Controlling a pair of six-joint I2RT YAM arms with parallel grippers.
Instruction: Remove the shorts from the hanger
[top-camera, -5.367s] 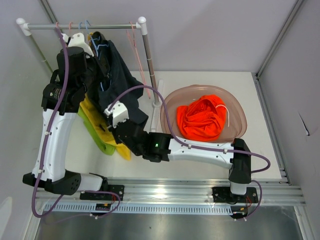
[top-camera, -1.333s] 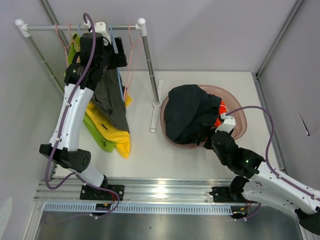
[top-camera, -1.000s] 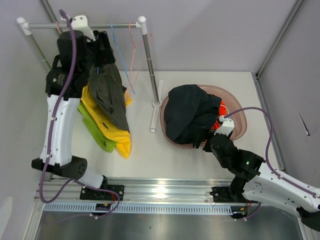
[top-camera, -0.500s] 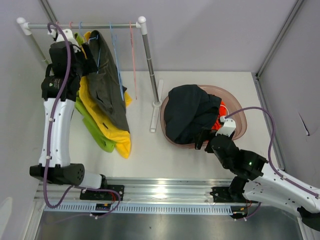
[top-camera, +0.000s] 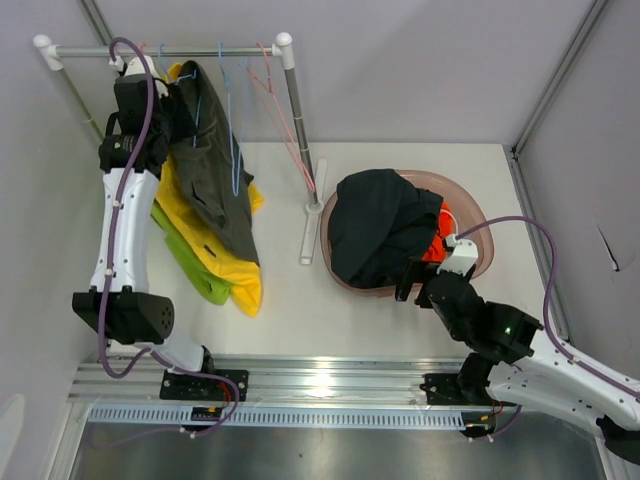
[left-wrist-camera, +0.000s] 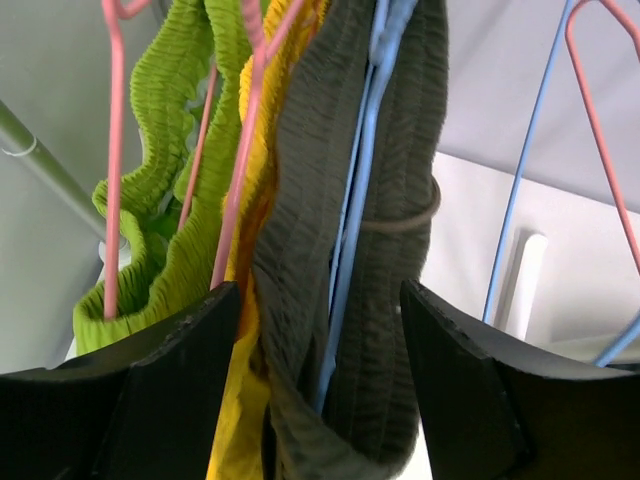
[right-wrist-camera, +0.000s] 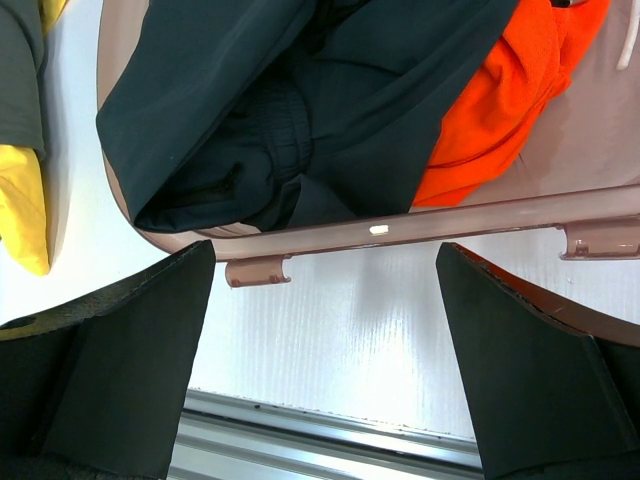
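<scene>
Hanging under the rail (top-camera: 80, 52) on a blue hanger (left-wrist-camera: 352, 200), the olive-grey shorts (left-wrist-camera: 300, 230) are straddled by the left fingers (left-wrist-camera: 130, 400), spread apparently for a pinch — the right fingers (right-wrist-camera: 110, 360), spread and empty, are parked right of the rail.

black shorts (top-camera: 375, 235), orange shorts (right-wrist-camera: 500, 90), olive-grey shorts (top-camera: 220, 190), yellow shorts (top-camera: 240, 285), lime-green shorts (top-camera: 195, 275)

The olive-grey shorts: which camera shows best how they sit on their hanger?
The left wrist view: the olive-grey shorts hang close up on a blue hanger, waistband between the left gripper's fingers. The top view shows them whole but small, draped below the rail. The right wrist view catches only a corner scrap.
</scene>
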